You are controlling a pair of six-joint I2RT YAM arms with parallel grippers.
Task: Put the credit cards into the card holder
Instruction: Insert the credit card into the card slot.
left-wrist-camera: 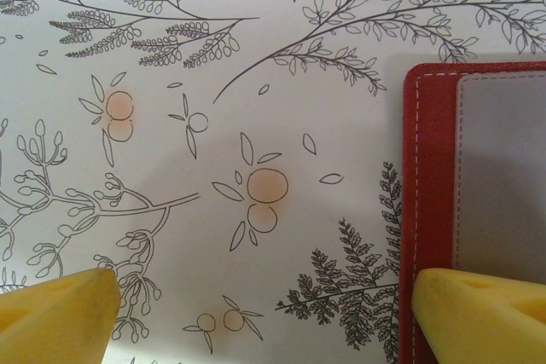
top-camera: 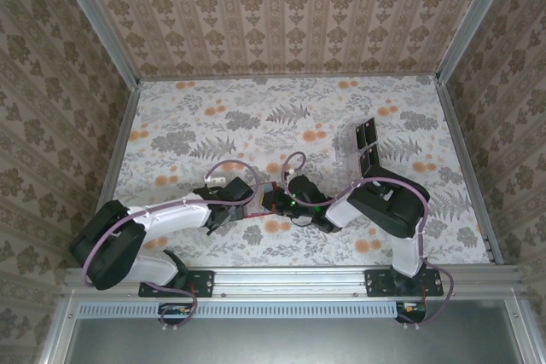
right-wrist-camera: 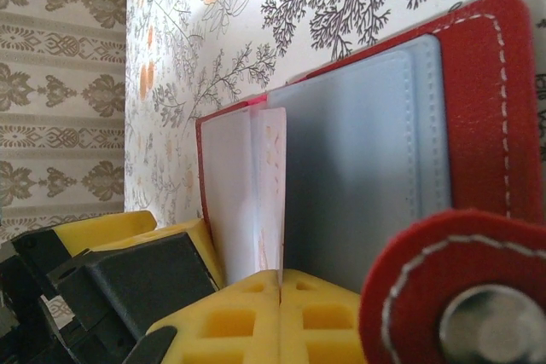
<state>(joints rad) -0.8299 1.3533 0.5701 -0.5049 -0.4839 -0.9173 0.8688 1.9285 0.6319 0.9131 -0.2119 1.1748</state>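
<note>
The red card holder [right-wrist-camera: 490, 117] lies open on the flowered table, between the two arms in the top view [top-camera: 267, 191]. My right gripper [right-wrist-camera: 281, 283] is shut on a thin, pale, translucent leaf [right-wrist-camera: 271, 185]. The leaf stands on edge along the holder's fold and looks like one of its sleeves. A grey sleeve [right-wrist-camera: 358, 168] lies flat to its right, and the snap tab [right-wrist-camera: 465, 296] is close to the camera. My left gripper [left-wrist-camera: 269, 313] is open low over the table. Its right finger [left-wrist-camera: 482, 313] overlaps the holder's left edge [left-wrist-camera: 426, 210]. The credit cards are out of view.
A clear rack with black panels [top-camera: 367, 138] stands behind the right arm. Patterned walls close in the table [top-camera: 299, 117] at the back and on both sides. The cloth stretches away left of the holder under the left gripper.
</note>
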